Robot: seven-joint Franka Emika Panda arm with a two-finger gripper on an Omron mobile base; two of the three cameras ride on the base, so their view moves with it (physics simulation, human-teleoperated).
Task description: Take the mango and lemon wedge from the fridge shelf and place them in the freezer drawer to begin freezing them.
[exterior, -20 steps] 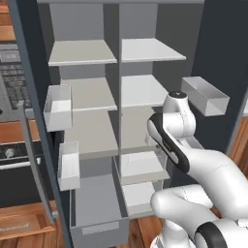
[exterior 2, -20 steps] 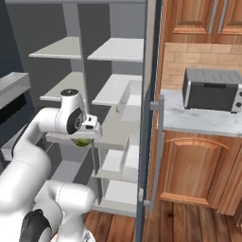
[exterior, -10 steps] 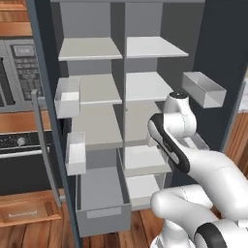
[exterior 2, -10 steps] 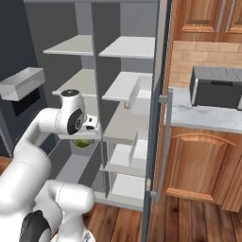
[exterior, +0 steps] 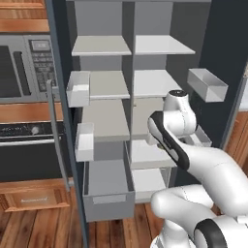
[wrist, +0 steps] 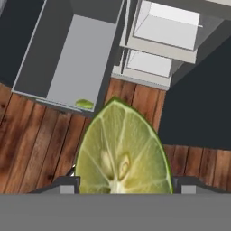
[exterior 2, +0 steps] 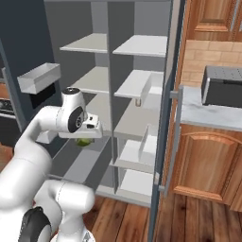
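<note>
- The lemon wedge [wrist: 122,151] sits in the lower middle of the hand view, between the two dark tips of the pincer [wrist: 122,182]. The tips press on its two sides, so the pincer is closed on the wedge, with its cut face toward the camera.
- In the right base view the wedge [exterior 2: 84,141] shows as a small green piece just under the hand, at the left centre of the frame.
- I judge the wedge is light and a little soft, with wet, slippery flesh. A hold on the rind sides, as now, seems safer than on the flesh, and too much force could crush it.
- The freezer drawer [wrist: 47,58] is open in the upper left of the hand view. A small yellow-green fruit, probably the mango [wrist: 84,104], lies near its front wall.
- In the left base view the drawer [exterior: 107,193] stands pulled out at the lower centre.
- The arm is bent, with the hand held in front of the fridge shelf [exterior: 149,153] and pointing down at the wooden floor [wrist: 36,144]. The hand is near the drawer, not yet over it.
</note>
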